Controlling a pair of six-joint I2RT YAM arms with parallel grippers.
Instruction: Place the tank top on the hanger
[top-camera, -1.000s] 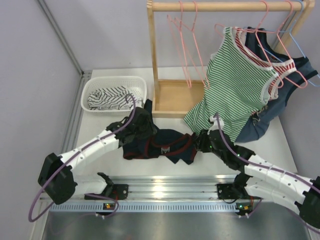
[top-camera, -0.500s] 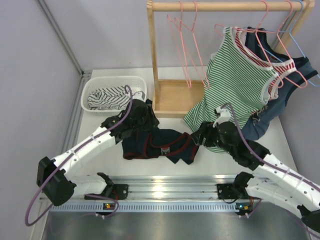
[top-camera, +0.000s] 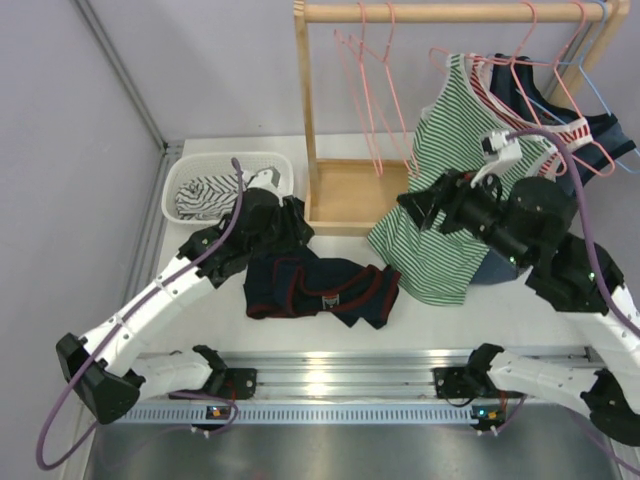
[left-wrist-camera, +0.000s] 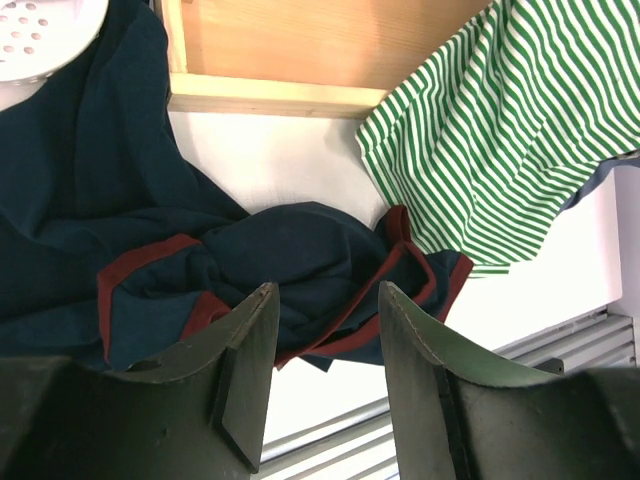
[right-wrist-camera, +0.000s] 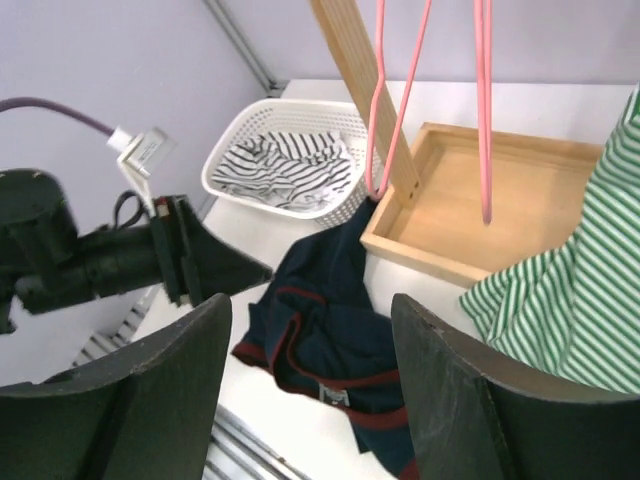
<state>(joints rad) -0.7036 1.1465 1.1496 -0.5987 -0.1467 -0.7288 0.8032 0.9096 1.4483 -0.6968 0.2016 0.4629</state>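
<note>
The tank top (top-camera: 322, 287) lies crumpled on the white table, dark navy with maroon trim, in front of the wooden rack. Neither gripper touches it. My left gripper (top-camera: 298, 226) hovers open over its back left corner; in the left wrist view its fingers (left-wrist-camera: 245, 370) frame the tank top (left-wrist-camera: 300, 245) below with nothing between them. My right gripper (top-camera: 412, 206) is raised and open in front of the green striped top, looking down on the tank top (right-wrist-camera: 335, 335). A pink wire hanger (top-camera: 367, 110) hangs empty on the rail (right-wrist-camera: 376, 100).
A white basket (top-camera: 225, 165) with striped cloth stands at the back left. The rack's wooden base tray (top-camera: 355, 195) lies behind the tank top. A green-and-white striped top (top-camera: 470, 170) and darker tops hang on the rail at the right.
Both grippers opened and left the tank top on the table. The right arm rose high. The left gripper rose straight up.
</note>
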